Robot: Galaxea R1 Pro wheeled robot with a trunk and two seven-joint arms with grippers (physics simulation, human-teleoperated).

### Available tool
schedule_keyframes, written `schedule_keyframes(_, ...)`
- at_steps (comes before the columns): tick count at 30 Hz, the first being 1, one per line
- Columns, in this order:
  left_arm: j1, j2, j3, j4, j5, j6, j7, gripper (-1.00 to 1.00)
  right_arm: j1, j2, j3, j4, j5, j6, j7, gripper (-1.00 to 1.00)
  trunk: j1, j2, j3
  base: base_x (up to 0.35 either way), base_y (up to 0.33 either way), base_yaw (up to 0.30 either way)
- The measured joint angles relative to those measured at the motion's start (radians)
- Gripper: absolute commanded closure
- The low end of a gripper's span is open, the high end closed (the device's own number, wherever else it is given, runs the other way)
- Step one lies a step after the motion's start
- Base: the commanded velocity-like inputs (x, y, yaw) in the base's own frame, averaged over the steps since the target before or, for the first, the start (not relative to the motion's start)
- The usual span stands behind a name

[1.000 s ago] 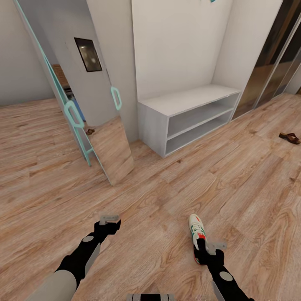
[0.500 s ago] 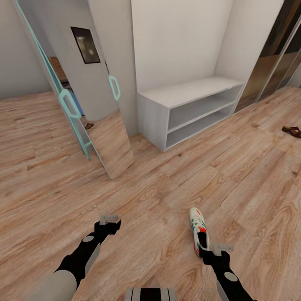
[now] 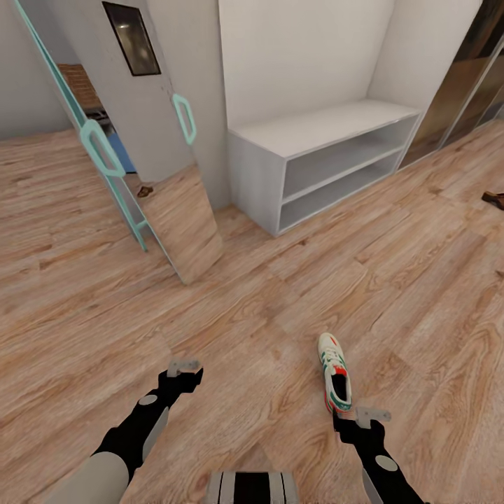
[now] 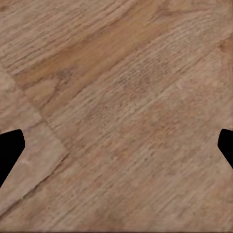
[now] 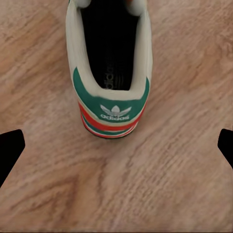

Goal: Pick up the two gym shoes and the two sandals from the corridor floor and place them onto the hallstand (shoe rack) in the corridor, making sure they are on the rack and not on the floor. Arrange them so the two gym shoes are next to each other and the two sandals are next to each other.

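Down on the corridor floor [image 3: 231, 315], one gym shoe [image 3: 334, 381] lay near the robot on the right, toe pointing far away. The right gripper [image 3: 358, 414] hung just behind its heel, not touching it, and its two fingers were spread wide. The shoe's green and red heel [image 5: 109, 112] sat between those fingers but farther ahead. The left gripper [image 3: 183, 367] was wide too, over bare wood, holding nothing. Far off stood the hallstand [image 3: 318, 164], both shelves bare. One sandal [image 3: 494, 200] lay far right.
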Motion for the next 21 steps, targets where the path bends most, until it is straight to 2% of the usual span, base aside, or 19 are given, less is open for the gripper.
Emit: schedule_keyframes(21,0.000,-0.001,-0.002,0.000,0.000,0.000,-0.001,-1.00,0.000,0.000,-0.003,-0.003,0.000,0.000,0.000,-1.00,0.009,-0.005,-0.115,0.000,0.000,0.000)
